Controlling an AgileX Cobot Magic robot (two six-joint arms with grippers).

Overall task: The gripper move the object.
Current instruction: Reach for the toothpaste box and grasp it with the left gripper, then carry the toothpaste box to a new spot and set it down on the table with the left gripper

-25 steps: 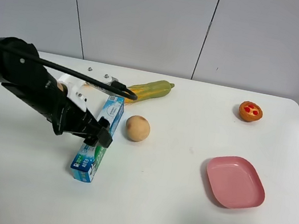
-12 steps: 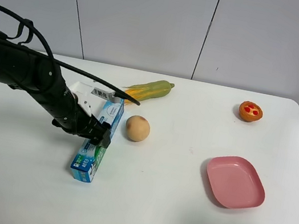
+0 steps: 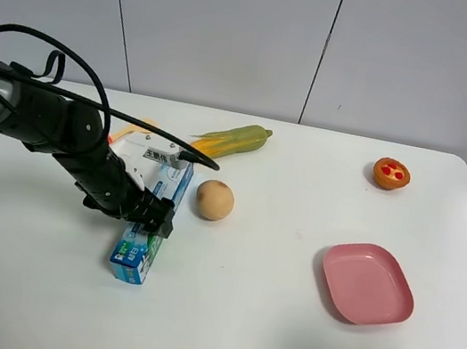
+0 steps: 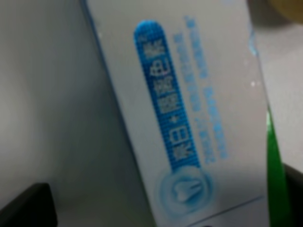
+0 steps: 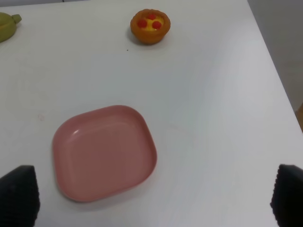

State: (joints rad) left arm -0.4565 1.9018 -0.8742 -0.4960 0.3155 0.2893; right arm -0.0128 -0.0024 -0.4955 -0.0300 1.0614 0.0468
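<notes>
Exterior high: one carton point(image 3: 134, 253), one gripper point(image 3: 159, 217).

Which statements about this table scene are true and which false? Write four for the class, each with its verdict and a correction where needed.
1. The left pincer is down at the long carton. True.
2. The peach-coloured ball lies on the pink plate. False: it lies on the table beside the carton.
3. The berry tart stands near the table's far right corner. True.
4. The corn cob rests on top of the carton. False: it lies on the table past the carton's far end.
</notes>
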